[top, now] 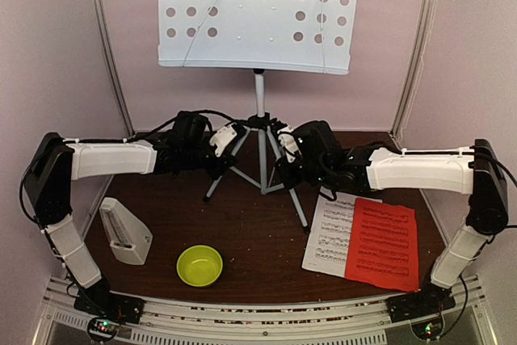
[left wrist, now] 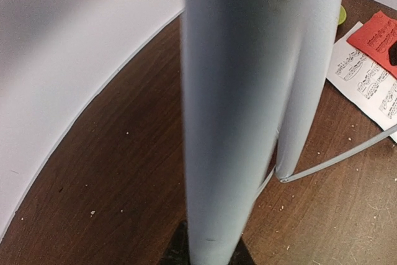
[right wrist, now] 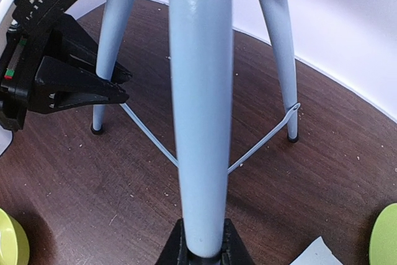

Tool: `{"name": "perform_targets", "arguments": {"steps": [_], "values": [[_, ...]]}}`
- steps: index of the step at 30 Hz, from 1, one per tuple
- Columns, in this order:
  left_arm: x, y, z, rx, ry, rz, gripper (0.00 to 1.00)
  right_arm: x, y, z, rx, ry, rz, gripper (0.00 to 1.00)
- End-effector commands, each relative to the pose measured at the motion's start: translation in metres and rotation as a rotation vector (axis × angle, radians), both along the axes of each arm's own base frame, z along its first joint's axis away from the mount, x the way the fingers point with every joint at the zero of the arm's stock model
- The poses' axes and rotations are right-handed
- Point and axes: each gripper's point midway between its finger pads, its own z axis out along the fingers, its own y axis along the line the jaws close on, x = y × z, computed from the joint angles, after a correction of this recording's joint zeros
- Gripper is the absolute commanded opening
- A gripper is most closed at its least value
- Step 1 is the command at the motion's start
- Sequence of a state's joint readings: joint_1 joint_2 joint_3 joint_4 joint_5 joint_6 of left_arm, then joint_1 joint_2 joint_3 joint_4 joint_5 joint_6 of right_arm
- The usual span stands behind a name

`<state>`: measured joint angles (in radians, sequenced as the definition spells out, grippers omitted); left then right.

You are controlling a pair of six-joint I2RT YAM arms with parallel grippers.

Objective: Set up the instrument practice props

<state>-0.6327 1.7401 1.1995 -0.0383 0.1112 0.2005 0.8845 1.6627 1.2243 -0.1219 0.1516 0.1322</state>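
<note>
The pale perforated music stand [top: 258, 10] stands upright at the back middle on its tripod legs. My left gripper [top: 229, 141] is shut on one tripod leg [left wrist: 248, 122], with dark fingers [left wrist: 177, 249] on either side of it. My right gripper [top: 284, 147] is shut on another leg [right wrist: 201, 122], held between its fingers [right wrist: 177, 246]. The white sheet [top: 327, 232] and the red sheet [top: 381, 244] lie flat at the front right, the red one overlapping the white one. The pale-grey pyramid metronome [top: 123, 232] stands at the front left, away from both grippers.
A lime-green bowl [top: 199, 265] sits at the front middle of the brown table [top: 258, 232]. Pale walls close in the back and sides. The right wrist view shows the left gripper [right wrist: 62, 72] close by and green edges at both lower corners [right wrist: 9, 240].
</note>
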Motion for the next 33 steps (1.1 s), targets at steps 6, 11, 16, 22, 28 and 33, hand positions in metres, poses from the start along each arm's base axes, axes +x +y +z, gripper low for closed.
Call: {"name": "perform_targets", "arguments": {"steps": [6, 11, 16, 22, 28, 33], "values": [[0.073, 0.096, 0.02, 0.102, -0.094, 0.342, 0.0, -0.002, -0.027, 0.01, -0.044, -0.045, -0.204, 0.0], [0.074, 0.093, 0.018, 0.125, -0.081, 0.326, 0.0, -0.003, -0.015, 0.001, -0.031, -0.008, -0.169, 0.0], [0.068, 0.087, 0.026, 0.076, -0.078, 0.295, 0.1, -0.005, -0.006, 0.01, 0.002, -0.001, -0.132, 0.2], [0.054, 0.081, 0.042, 0.002, -0.067, 0.281, 0.38, -0.011, -0.002, 0.026, 0.028, 0.009, -0.093, 0.51], [0.037, 0.08, 0.057, -0.029, -0.092, 0.265, 0.5, -0.023, -0.008, 0.044, 0.084, -0.005, -0.058, 0.77], [0.023, 0.085, 0.065, -0.06, -0.114, 0.263, 0.63, -0.037, -0.018, 0.052, 0.114, -0.009, -0.023, 0.86]]}}
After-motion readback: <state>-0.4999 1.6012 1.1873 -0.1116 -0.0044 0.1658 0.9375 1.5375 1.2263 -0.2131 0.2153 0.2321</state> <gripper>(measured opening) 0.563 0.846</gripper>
